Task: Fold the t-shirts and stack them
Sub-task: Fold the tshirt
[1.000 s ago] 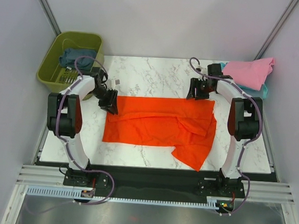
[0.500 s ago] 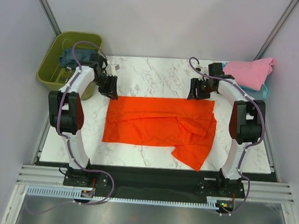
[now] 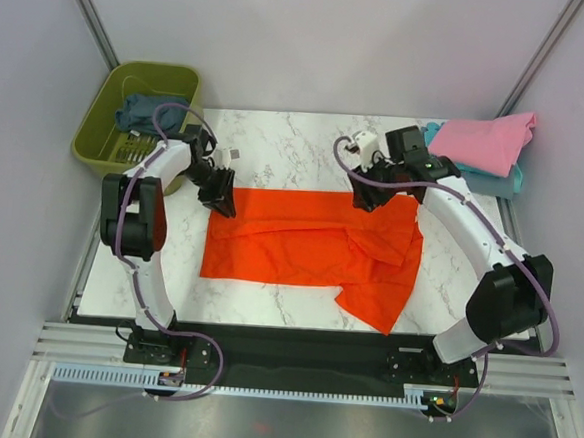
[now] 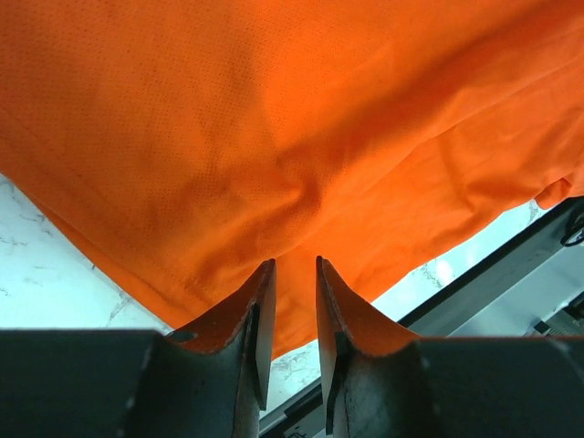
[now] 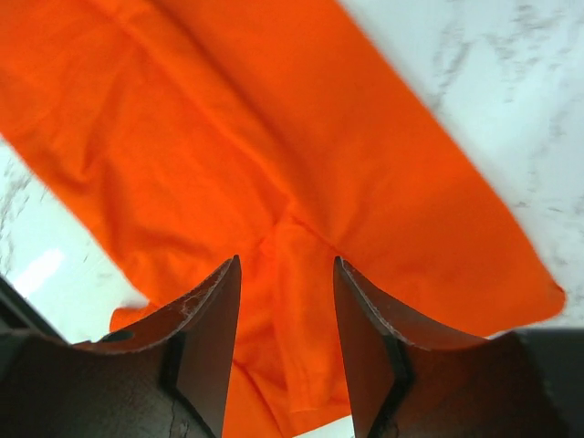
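The step in hand looks like taking the far edge of the orange shirt (image 3: 300,245) and folding it toward the near side. To do that well, I'd say both grippers should be biting the edge at matching spots near each end. They should then be lifting together and level, so the cloth is carrying over without twisting. The rumpled right side is likely to drag.

The left gripper (image 4: 292,263) is sitting at the shirt's far-left corner with its jaws nearly together. Cloth is puckering toward the tips, but I cannot tell whether it is actually pinching. The right gripper (image 5: 285,260) is hanging with its jaws apart, holding nothing, over the far edge right of the middle, and a crease is lying between its fingers.

The shirt is lying spread on the table (image 3: 297,144) between the two arms, its right side bunching and trailing toward the near edge.
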`<state>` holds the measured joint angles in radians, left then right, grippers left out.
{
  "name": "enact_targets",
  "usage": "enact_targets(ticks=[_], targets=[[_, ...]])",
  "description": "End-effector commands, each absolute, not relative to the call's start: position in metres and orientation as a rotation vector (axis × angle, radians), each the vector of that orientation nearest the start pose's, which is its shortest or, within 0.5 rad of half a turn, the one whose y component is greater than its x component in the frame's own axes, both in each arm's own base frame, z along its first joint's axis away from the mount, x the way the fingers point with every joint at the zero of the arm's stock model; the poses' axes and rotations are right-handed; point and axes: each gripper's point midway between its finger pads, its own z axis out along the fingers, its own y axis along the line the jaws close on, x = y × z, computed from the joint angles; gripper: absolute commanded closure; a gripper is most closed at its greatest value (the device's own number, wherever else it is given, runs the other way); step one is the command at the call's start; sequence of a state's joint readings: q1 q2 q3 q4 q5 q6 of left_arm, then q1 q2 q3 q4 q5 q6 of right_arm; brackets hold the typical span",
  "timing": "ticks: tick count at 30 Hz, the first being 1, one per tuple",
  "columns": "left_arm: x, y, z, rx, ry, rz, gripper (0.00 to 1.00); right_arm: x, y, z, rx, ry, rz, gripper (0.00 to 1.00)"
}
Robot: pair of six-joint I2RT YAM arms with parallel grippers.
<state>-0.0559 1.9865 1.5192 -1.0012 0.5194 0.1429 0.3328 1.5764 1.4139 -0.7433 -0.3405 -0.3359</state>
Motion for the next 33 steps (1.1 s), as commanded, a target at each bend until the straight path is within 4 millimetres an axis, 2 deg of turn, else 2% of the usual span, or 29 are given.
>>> enact_targets(ticks=[1,5,10,16,23,26,28,33], targets=[[0.346,-0.111,0.068,0.331,2.893,-0.848,0.69,0.319,0.178,0.145,-1.133,2.362,0.452,0.47],[0.35,-0.11,0.055,0.305,2.935,-0.838,0.69,0.305,0.179,0.12,-1.224,2.477,0.506,0.54],[0.354,-0.108,0.045,0.296,2.961,-0.826,0.69,0.303,0.174,0.096,-1.271,2.562,0.49,0.56],[0.355,-0.11,0.045,0.291,2.958,-0.84,0.69,0.296,0.178,0.092,-1.326,2.576,0.49,0.59],[0.357,-0.111,0.046,0.279,2.958,-0.845,0.69,0.273,0.19,0.075,-1.426,2.593,0.528,0.59],[0.357,-0.111,0.045,0.273,2.962,-0.846,0.68,0.278,0.191,0.065,-1.422,2.605,0.498,0.56],[0.356,-0.111,0.045,0.275,2.963,-0.846,0.67,0.289,0.188,0.059,-1.399,2.61,0.427,0.52],[0.354,-0.11,0.043,0.277,2.969,-0.843,0.66,0.299,0.184,0.051,-1.41,2.606,0.359,0.52]])
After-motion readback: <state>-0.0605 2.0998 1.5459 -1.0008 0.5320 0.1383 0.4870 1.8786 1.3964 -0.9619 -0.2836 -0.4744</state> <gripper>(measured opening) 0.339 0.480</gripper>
